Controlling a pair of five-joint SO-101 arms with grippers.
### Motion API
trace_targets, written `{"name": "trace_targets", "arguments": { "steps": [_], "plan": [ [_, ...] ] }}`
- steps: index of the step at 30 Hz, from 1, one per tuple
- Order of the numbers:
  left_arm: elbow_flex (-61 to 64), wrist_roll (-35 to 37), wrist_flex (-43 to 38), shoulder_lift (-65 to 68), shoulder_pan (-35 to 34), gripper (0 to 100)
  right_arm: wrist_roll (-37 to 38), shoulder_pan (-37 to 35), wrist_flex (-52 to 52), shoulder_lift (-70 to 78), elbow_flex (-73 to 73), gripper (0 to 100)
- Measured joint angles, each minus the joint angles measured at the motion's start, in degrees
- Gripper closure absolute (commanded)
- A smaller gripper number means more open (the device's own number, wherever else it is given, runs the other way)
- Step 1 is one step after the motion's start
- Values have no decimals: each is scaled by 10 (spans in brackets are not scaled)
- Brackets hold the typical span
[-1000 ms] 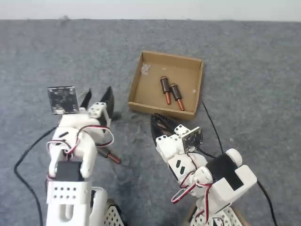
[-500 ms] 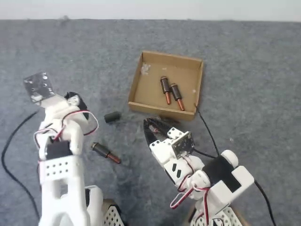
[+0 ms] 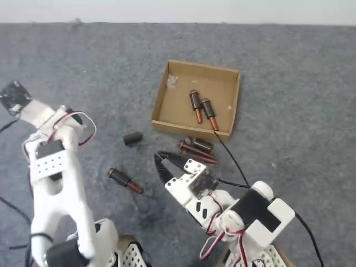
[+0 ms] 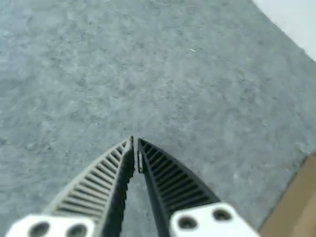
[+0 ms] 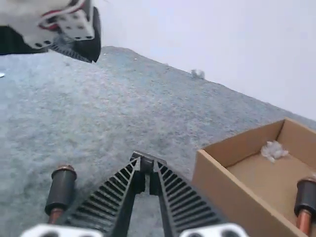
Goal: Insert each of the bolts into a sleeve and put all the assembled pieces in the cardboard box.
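Robotics lab bench. The table [image 3: 300,72] is covered in grey felt and backed by a plain white wall [image 3: 178,10]. A left arm [image 3: 55,183] and a right arm [image 3: 208,203] of white plastic, with bare wires and a trailing cable [image 3: 231,160], stand near a box [image 3: 192,129] holding small parts.

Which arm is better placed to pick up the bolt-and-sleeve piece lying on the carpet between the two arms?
The right arm. In the high view the right tool is close beside that piece. The left tool is off to the far side, shut over bare carpet.
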Motion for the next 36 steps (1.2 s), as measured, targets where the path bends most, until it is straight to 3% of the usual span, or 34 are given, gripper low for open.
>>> {"name": "trace_targets", "arguments": {
  "steps": [14,19,22,25,31,36],
  "plan": [
    [-51,9,-42,115,-12,987,18,-69,185,-37,-49,987],
    [-51,9,-45,115,-12,987,18,-75,327,-141,-49,984],
    [-51,9,-45,115,-12,987,18,-78,433,-221,-49,915],
    [-51,9,-48,115,-12,987,18,-78,562,-301,-52,853],
    [-51,2,-56,115,-12,987,19,-80,841,-400,-139,850],
    [-51,-1,-56,115,-12,987,-9,-124,910,-373,-232,850]
  ]
}}
